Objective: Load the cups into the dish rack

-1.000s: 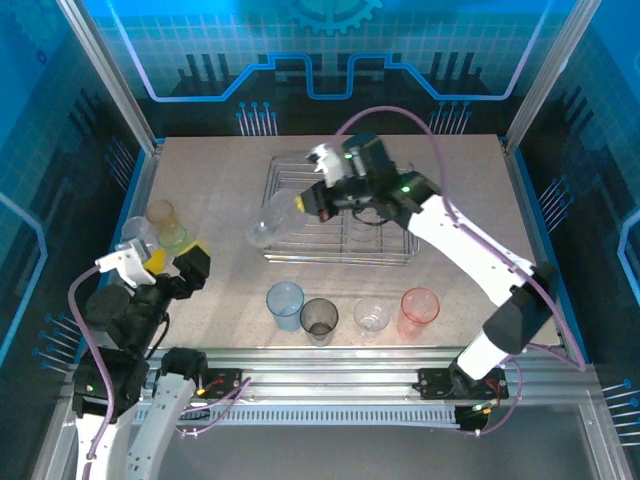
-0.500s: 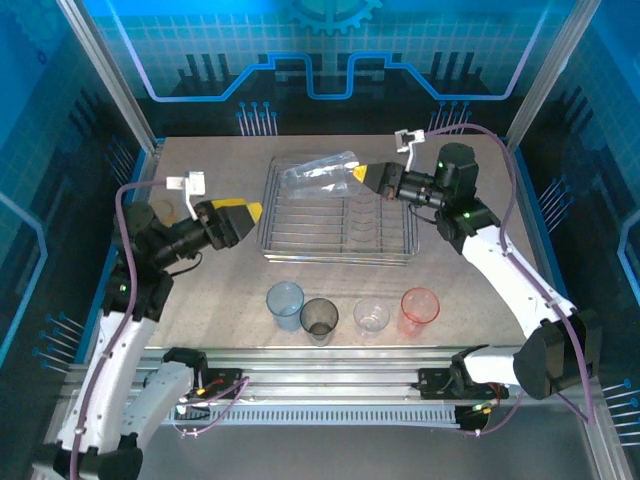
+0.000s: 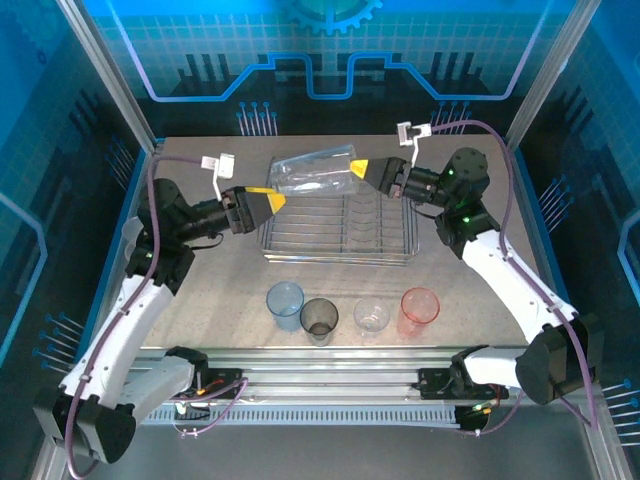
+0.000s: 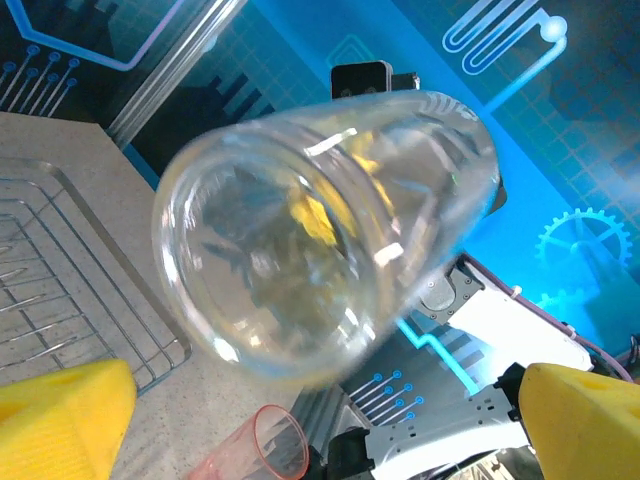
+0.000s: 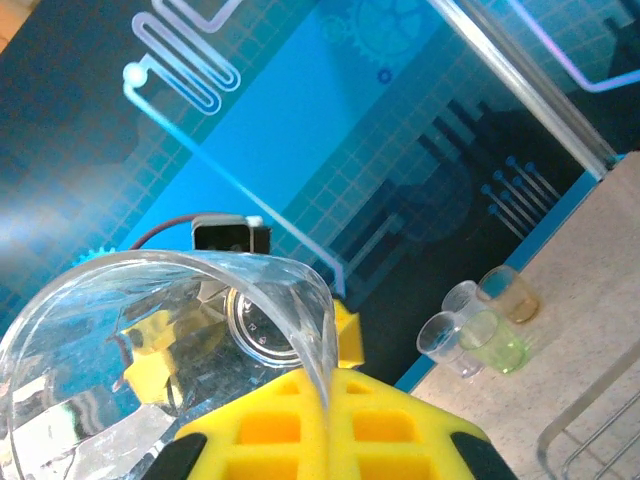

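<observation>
My right gripper (image 3: 366,172) is shut on the rim of a clear cup (image 3: 315,170), holding it on its side in the air over the far edge of the dish rack (image 3: 340,240). In the right wrist view the yellow pads (image 5: 300,430) pinch the cup's wall (image 5: 150,340). My left gripper (image 3: 272,201) is open just left of the cup's base. In the left wrist view that base (image 4: 300,240) faces the camera above the wide-apart yellow fingers (image 4: 60,415). Blue (image 3: 285,300), grey (image 3: 319,318), clear (image 3: 371,317) and pink (image 3: 419,305) cups stand in a row near the front.
A clear cup (image 5: 448,342), a green one (image 5: 497,347) and an amber one (image 5: 510,295) stand together at the table's left edge. The wire rack (image 4: 50,270) holds no cups. The pink cup (image 4: 265,445) appears low in the left wrist view.
The right gripper carried the clear cup from the rack's left side up over its far edge. The left arm rose from the near left and reached right toward the cup's base.
</observation>
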### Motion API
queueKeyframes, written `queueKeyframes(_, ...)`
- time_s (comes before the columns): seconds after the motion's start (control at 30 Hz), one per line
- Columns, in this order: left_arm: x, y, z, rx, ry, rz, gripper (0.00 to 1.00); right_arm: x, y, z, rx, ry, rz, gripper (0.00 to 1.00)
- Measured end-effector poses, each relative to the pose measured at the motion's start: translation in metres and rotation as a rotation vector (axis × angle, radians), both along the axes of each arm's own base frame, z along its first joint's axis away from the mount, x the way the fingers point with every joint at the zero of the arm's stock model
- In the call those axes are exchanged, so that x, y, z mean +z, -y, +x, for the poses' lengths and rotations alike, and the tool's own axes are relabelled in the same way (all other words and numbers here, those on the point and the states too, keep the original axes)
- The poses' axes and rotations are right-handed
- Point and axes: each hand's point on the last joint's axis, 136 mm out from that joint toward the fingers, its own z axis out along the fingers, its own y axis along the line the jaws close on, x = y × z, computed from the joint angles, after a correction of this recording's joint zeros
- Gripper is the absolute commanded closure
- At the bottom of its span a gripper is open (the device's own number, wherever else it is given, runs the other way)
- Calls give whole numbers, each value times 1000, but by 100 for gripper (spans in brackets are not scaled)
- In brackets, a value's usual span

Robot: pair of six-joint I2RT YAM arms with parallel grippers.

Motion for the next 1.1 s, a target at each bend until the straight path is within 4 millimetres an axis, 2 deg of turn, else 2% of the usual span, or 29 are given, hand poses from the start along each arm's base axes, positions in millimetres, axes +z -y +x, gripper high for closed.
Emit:
queueKeyframes(0.13, 0, 2, 4, -4, 8, -2, 1, -3, -15, -11, 63, -8, -7, 100)
queueKeyframes(0.33, 11, 3, 1, -20, 44, -25, 1, -12, -34, -14, 123, -32, -20, 100)
queueKeyframes(0.47, 13, 4, -2, -39, 41, -36, 8, -21, -43, -11, 145, -56, -23, 100)
queueKeyframes(0.6, 14, 4, -3, -45, 42, -37, 1, -24, -45, -7, 150, -65, -18, 100)
queueKeyframes(1.1, 15, 4, -10, -48, 57, -37, 2, -17, -41, -4, 142, -50, 6, 100)
